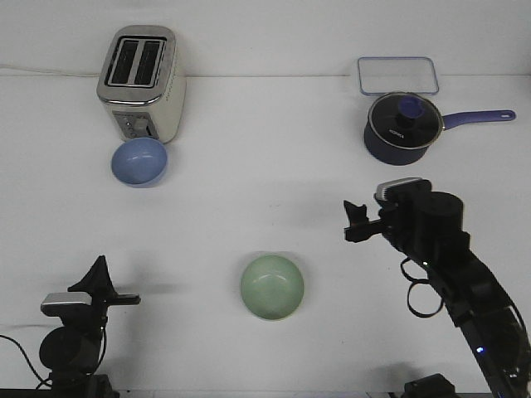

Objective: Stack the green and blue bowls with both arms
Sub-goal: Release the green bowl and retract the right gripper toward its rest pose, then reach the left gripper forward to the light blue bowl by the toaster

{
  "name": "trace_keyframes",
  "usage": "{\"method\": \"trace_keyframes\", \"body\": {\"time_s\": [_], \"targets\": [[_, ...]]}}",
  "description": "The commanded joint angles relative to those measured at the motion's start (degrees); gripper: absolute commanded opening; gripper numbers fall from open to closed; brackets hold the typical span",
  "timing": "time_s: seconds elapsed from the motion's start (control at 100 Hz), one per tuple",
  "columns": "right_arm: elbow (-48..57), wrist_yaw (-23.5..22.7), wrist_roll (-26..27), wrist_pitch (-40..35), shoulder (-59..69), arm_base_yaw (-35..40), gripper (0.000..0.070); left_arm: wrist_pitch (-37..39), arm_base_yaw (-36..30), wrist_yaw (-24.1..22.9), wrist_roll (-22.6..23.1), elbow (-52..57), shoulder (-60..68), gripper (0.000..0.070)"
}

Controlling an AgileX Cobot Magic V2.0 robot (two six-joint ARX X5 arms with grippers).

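Green bowl [272, 287] sat between your two grippers, nearer the right gripper [355, 220].
Blue bowl [139, 161] lay well beyond the left gripper [99, 274], touching the toaster [139, 83]; you couldn't tell your left gripper's state; your right one was open.

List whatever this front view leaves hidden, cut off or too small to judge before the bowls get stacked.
- Both arms: their bases run off the lower edge.
- Blue bowl: whether it touches the toaster is unclear.
- Saucepan: contents unreadable through the lid.
- Green bowl: underside hidden.
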Motion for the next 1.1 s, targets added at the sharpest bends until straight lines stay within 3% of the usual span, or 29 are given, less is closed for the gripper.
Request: {"method": "trace_keyframes", "body": {"time_s": [0.0,0.18,0.38,0.56,0.8,1.09], "targets": [[0.5,0.1,-4.1,0.4,-1.2,-2.0,0.0479,0.6,0.2,-0.1,-0.5,-1.1,0.0,0.0012],[-5.3,-0.4,-5.9,4.3,-9.0,-7.2,0.0479,1.0,0.2,-0.1,-2.6,-1.1,0.0,0.0012],[-17.9,-0.6,-10.4,12.3,-19.7,-10.1,0.0479,1.1,0.2,-0.1,-12.6,-0.8,0.0,0.0012],[-28.4,0.3,-9.8,16.8,-29.4,-10.2,0.0479,2.6,0.2,-0.1,-23.5,2.1,0.0,0.0011],[-30.4,4.2,-9.3,16.3,-36.6,-10.2,0.0479,-4.4,0.2,-0.7,-22.8,15.7,8.3,0.0013],[-30.4,4.1,-8.5,16.3,-36.7,-10.1,0.0479,-17.1,0.3,0.3,-16.2,42.0,43.3,0.0013]]}}
